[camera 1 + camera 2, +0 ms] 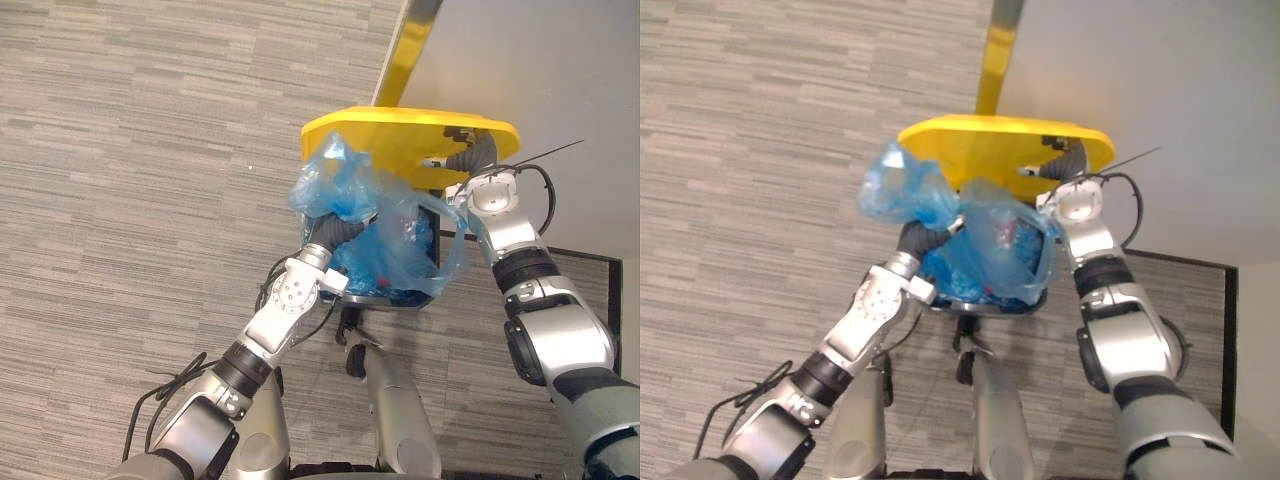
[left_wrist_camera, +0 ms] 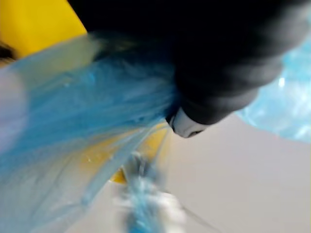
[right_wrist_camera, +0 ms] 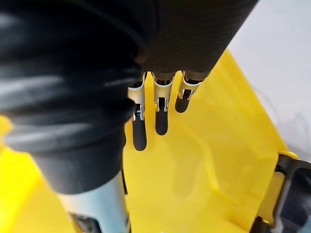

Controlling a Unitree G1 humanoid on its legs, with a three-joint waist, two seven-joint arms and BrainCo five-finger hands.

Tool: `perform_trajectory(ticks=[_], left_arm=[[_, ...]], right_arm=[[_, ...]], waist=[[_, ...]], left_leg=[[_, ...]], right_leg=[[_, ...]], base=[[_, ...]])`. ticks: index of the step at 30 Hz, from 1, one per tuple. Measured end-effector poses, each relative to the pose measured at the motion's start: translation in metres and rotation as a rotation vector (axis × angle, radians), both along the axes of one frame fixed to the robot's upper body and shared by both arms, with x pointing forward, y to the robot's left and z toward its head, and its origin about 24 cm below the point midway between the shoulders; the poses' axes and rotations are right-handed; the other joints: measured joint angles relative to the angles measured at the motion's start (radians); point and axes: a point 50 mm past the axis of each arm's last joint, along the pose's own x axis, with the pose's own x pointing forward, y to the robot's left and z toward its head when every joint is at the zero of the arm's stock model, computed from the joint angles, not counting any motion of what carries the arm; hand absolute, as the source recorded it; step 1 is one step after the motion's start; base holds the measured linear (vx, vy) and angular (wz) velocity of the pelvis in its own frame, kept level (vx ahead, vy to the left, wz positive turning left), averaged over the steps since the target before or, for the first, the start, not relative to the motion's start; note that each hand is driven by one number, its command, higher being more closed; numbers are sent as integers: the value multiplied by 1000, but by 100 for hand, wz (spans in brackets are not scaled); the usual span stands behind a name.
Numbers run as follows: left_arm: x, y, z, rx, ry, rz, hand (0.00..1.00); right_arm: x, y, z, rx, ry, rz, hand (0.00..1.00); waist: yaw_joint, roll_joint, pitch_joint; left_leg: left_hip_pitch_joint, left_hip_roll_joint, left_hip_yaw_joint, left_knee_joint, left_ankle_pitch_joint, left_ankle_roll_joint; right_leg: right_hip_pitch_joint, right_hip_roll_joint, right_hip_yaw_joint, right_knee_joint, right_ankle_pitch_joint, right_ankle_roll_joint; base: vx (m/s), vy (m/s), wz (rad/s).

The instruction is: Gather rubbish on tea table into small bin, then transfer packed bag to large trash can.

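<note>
Left eye view, middle of the frame: a dark trash can (image 1: 392,299) stands on grey striped carpet (image 1: 150,150), its yellow lid (image 1: 400,135) tipped up and open at the top centre; the right hand (image 1: 470,158) comes in from the right side and lies against the lid's near face. In the right wrist view its fingers (image 3: 161,121) are straight and spread flat on the yellow plastic, curled round nothing; so that hand is open and merely pressed to the lid.

The blue bag (image 1: 340,185) sits over the can's mouth, just below the lid; its crumpled top bunches up left of centre, and the fuller lower part, with something dark and a spot of red showing through, hangs down inside the rim; a thin loop of the same plastic trails out towards the right arm.

The left hand (image 1: 330,230) reaches up from the lower left and meets the bag right under that bunched top; its dark cover shows, but its fingers are buried in the plastic, and I cannot tell whether they are clamped on it. The left wrist view gives smeared blue film and a patch of yellow beside the dark cover; no clearer.

A pale wall (image 1: 560,60) fills the upper right; a yellow strip (image 1: 410,40) runs up along its edge behind the lid.
</note>
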Motion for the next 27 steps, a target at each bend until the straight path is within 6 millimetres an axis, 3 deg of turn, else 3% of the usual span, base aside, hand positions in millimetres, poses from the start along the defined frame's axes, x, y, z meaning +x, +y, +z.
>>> perform_trajectory(ticks=[5, 8, 9, 12, 17, 27], left_arm=[[27, 2, -2, 140, 47, 60, 100], [34, -3, -1, 185, 52, 70, 100], [37, -5, -1, 194, 63, 79, 0], [42, -6, -2, 248, 67, 106, 0], [49, 8, -19, 335, 148, 190, 0], [53, 19, -35, 401, 238, 281, 0]], right_arm=[[-7, 21, 36, -10, -149, 87, 0], [-10, 30, 48, 7, -199, 122, 0], [-13, 34, 53, 5, -222, 138, 0], [-20, 50, 68, -8, -291, 199, 0], [-30, 92, 87, -45, -365, 341, 0], [-32, 118, 83, -68, -344, 440, 0]], waist=[[-18, -38, 30], [-23, -38, 38], [-25, -38, 38], [-28, -39, 39], [-29, -42, 49], [-22, -42, 49]], left_leg=[[-98, 25, 20, 75, -15, -17], [-132, 40, 28, 108, -35, -9], [-151, 46, 29, 125, -43, -9], [-203, 59, 32, 158, -56, -10], [-223, 89, 57, 170, -62, -16], [-213, 100, 58, 183, -59, -22]], right_leg=[[-74, 16, 12, -1, 34, -12], [-99, 25, 15, 1, 37, -16], [-114, 29, 15, 5, 37, -16], [-164, 36, 21, 21, 39, -19], [-193, 46, 22, 39, 36, -24], [-190, 35, 8, 82, 14, -28]], base=[[-2, 15, -15], [-22, 4, -14], [-39, 2, -12], [-44, -5, -13], [-31, -39, -5], [-37, -21, 5]])
